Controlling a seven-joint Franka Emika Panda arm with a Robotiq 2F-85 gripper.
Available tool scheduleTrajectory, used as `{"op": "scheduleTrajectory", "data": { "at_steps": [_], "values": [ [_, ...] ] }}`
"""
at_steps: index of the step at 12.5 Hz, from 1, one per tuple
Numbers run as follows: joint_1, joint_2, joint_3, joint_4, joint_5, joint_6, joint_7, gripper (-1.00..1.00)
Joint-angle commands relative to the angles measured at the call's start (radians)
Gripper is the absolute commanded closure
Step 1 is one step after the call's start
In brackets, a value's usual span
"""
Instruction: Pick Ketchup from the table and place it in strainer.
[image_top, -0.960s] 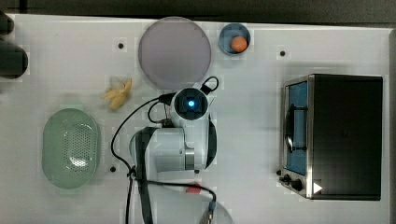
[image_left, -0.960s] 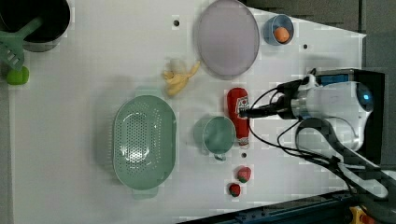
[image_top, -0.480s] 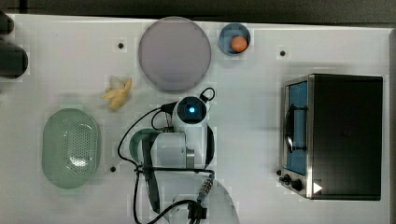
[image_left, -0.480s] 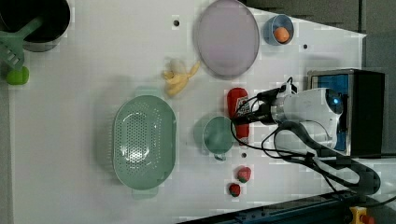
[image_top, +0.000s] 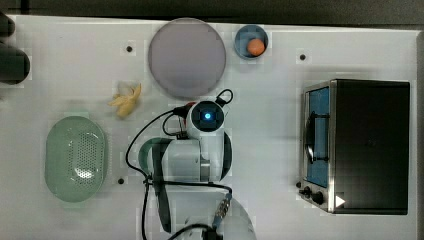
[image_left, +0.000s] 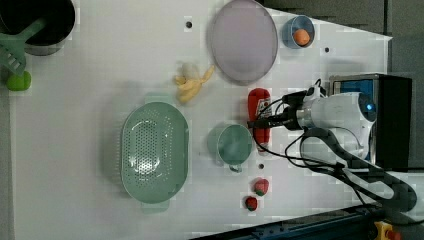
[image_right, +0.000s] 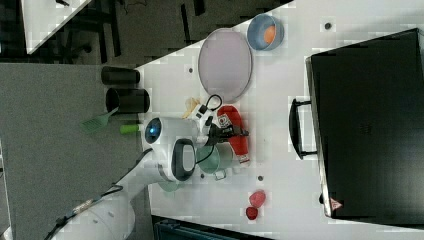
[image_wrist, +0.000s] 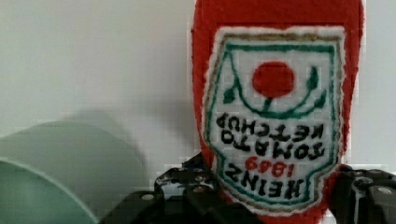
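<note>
Red Ketchup (image_wrist: 275, 116) lies flat beside the cup (image_left: 231, 145), gripper (image_wrist: 268, 205) fingers apparently closed on it; moving sideways could knock the cup.

Robot arm (image_top: 192, 160): white rounded shells w/ dark grey joint bands, blue light on wrist top. Black cables loop along the links. Gripper (image_left: 260, 121) is black; fingers (image_wrist: 187, 184) have small silver screws.

A white table (image_top: 350, 45) stands over what looks like grey floor (image_right: 50, 165), with dark furniture beyond.
</note>
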Motion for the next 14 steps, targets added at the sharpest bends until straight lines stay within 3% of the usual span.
{"op": "scheduleTrajectory", "data": {
  "at_steps": [1,7,14],
  "values": [
    [0.000,-0.195,0.015,0.049,-0.004,-0.106,-0.015,-0.21],
    [0.018,-0.448,0.111,0.198,-0.001,-0.529,0.021,-0.21],
    [0.063,-0.393,0.386,0.235,0.005,-0.530,0.645,-0.21]
  ]
}}
